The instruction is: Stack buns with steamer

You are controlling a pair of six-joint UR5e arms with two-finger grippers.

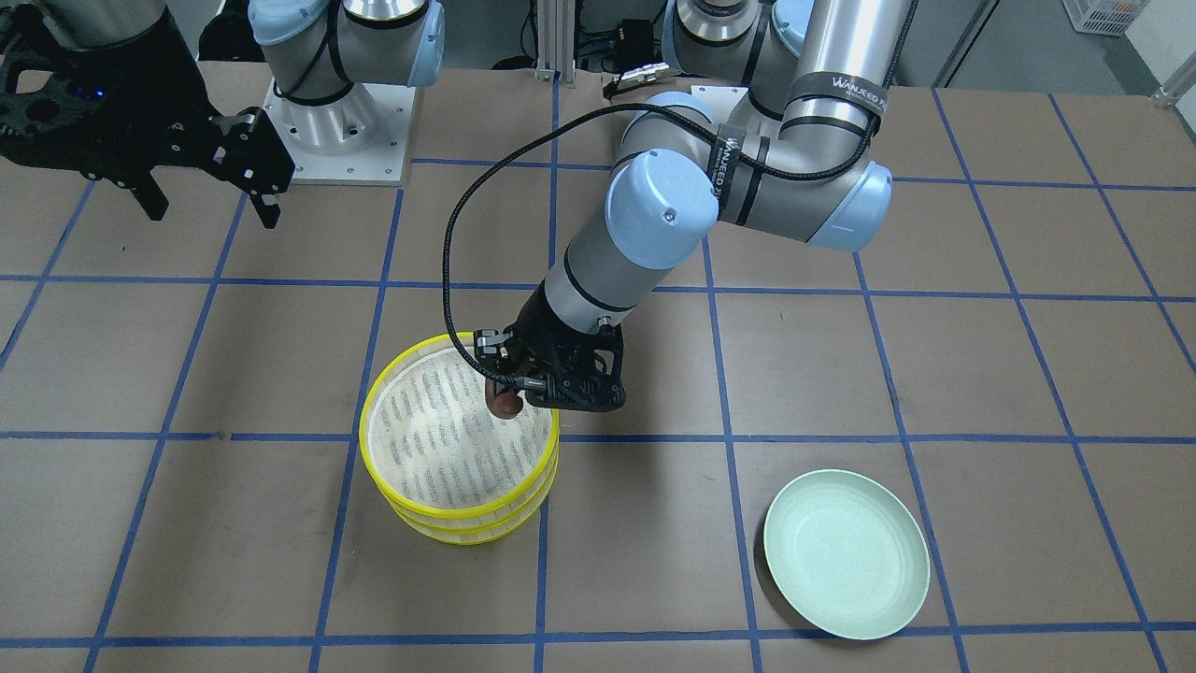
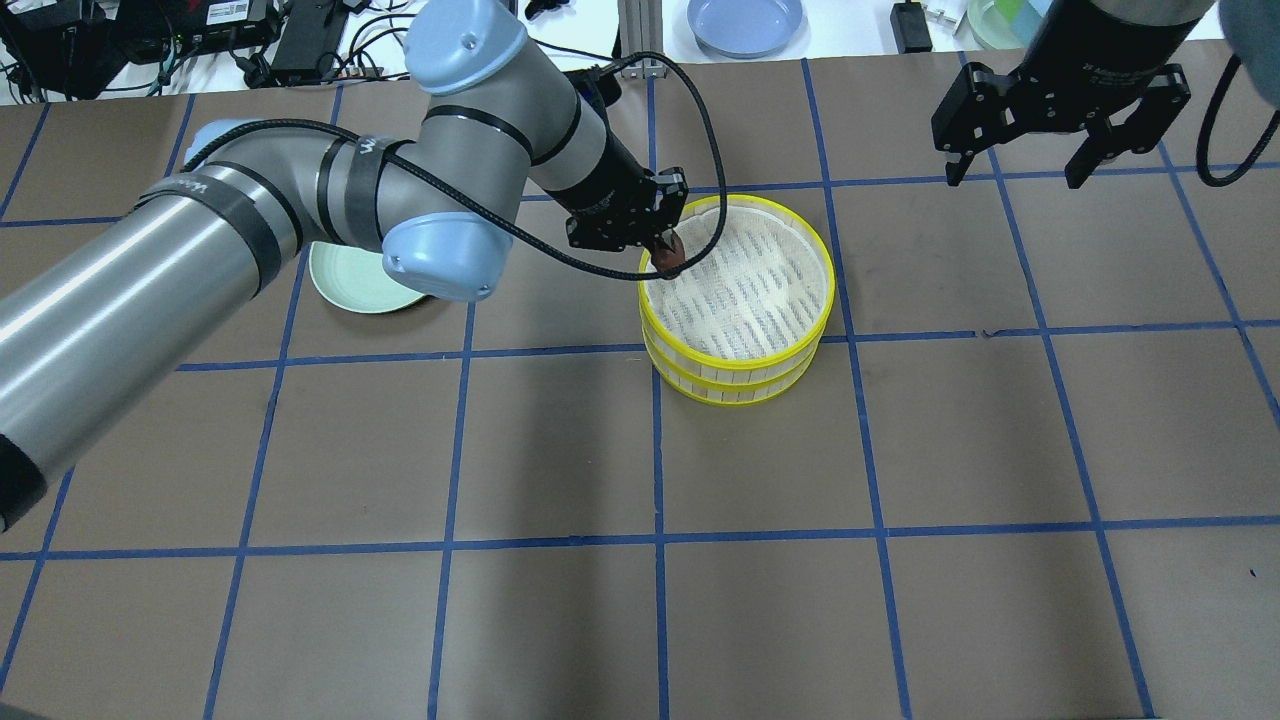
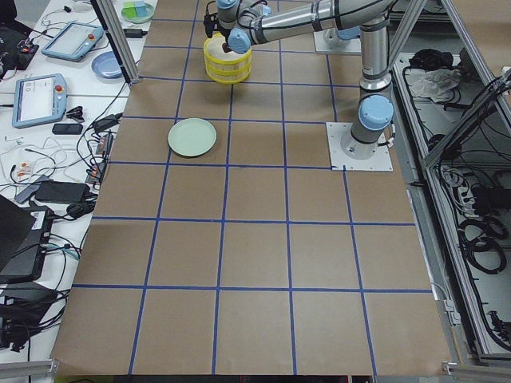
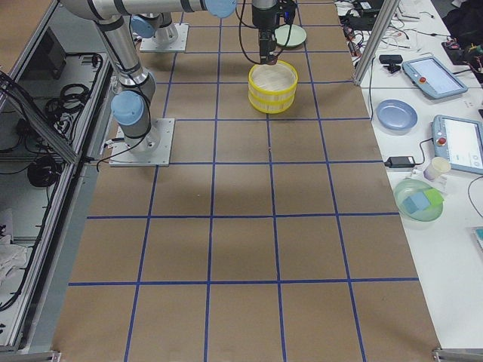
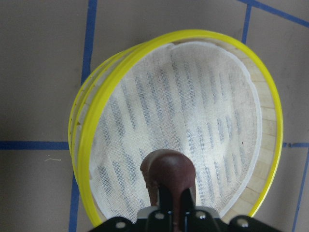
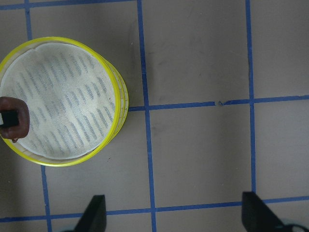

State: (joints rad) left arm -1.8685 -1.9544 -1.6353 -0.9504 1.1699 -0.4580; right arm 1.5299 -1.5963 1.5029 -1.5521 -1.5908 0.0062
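- Your left gripper (image 2: 660, 250) is clamped on the dark reddish-brown bun (image 5: 167, 174), pinching it from above by its sides. The rounded dome hangs free below the fingers, so it can go down flat without tipping.
- In the overhead view the bun hangs just inside the rim of the steamer (image 2: 740, 365) at about 9 o'clock, above the white cloth liner (image 5: 193, 106). It does not look set down. The arm comes in from that side, so the near edge is simply the first spot it reaches.
- The steamer is two yellow-rimmed tiers, one on top of the other. The top tier is open and bare, ready to take this bun.
- No view shows the cream-white bun. It may lie in the lower tier, but that is a guess.
- The pale green plate (image 1: 846, 556) sits on the counter (image 1: 934, 374), well off at 9 o'clock from the steamer, with nothing on it.
- Your right gripper (image 2: 1012, 175) hangs out at 2 o'clock with its fingers spread and nothing held, out of the left arm's way.
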